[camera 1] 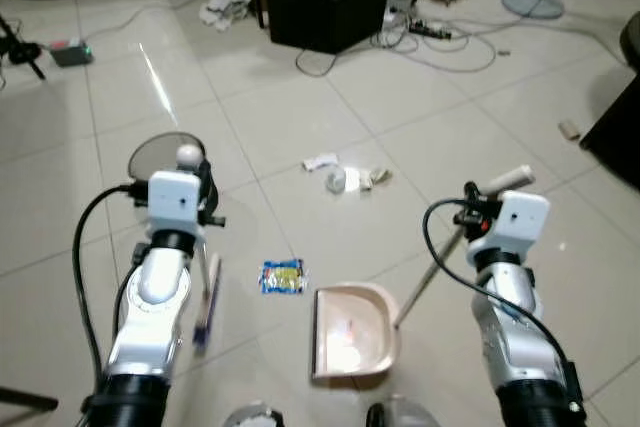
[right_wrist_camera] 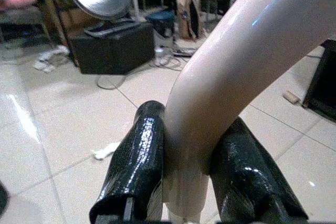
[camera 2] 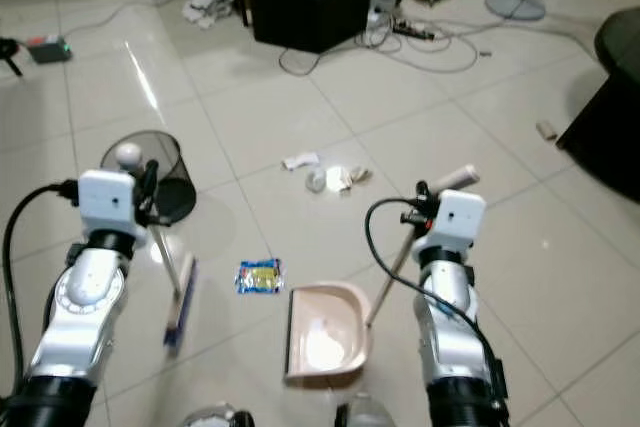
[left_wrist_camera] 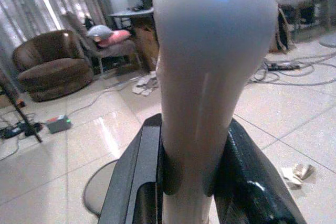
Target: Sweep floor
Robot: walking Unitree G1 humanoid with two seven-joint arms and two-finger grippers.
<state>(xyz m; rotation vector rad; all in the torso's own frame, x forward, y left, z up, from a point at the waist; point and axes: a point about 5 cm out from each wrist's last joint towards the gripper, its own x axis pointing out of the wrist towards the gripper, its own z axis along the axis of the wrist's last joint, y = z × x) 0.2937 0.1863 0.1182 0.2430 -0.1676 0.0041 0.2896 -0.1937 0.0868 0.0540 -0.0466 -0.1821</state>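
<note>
My left gripper [left_wrist_camera: 189, 171] is shut on the broom handle [left_wrist_camera: 210, 66], whose white knob tops my left wrist [camera 1: 187, 156]. The broom head [camera 1: 207, 307] rests on the tiles beside my left arm. My right gripper [right_wrist_camera: 184, 182] is shut on the dustpan handle [right_wrist_camera: 231, 72], a cream pole slanting down to the beige dustpan [camera 1: 352, 332] on the floor between my arms. A yellow and blue wrapper [camera 1: 282, 276] lies just left of the pan. Crumpled white paper scraps [camera 1: 345, 178] sit farther ahead on the tiles.
A black mesh waste bin [camera 1: 160, 157] lies behind my left wrist. A black box [camera 1: 325, 7] with tangled cables [camera 1: 440, 42] stands at the back. A white cloth [camera 1: 228, 2] lies far left, a dark cabinet edge [camera 1: 618, 127] at right, and a small cork-like piece [camera 1: 569, 129] near it.
</note>
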